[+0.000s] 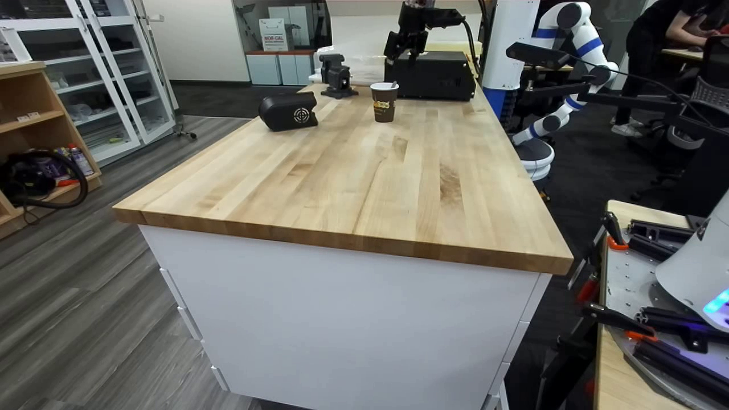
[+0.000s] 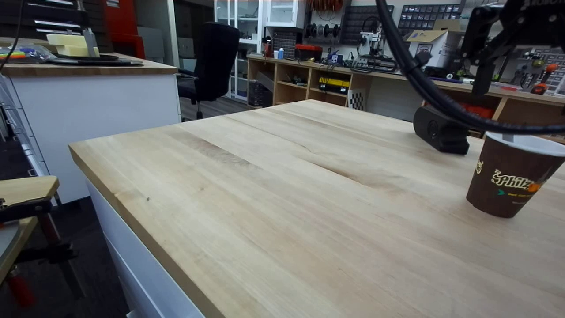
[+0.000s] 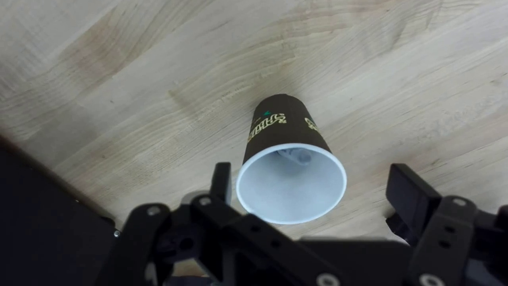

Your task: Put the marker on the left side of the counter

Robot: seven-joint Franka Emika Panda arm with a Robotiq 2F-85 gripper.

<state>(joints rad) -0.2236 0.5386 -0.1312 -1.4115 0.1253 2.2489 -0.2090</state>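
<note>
The counter [image 1: 342, 182] has a jointed wooden top and a white base; its top also shows in an exterior view [image 2: 265, 198]. A dark paper cup [image 1: 384, 105] stands upright on it, also in an exterior view [image 2: 507, 176] and the wrist view [image 3: 283, 123]. A pale grey stick-like thing [image 3: 297, 155] leans inside the cup; its end shows above the rim [image 2: 507, 137]. I cannot tell whether this is the marker; no dark marker shows elsewhere. My gripper [image 3: 313, 182] is open and empty above the cup, the rim appearing between its fingers, nearer the left one. It also shows in an exterior view [image 1: 405, 48].
A black rounded case [image 1: 289, 111] lies near the cup, also in an exterior view [image 2: 441, 130]. A dark vise-like object [image 1: 337, 77] and a black box [image 1: 433, 74] stand farther back. A black cable [image 2: 423, 84] hangs by the arm.
</note>
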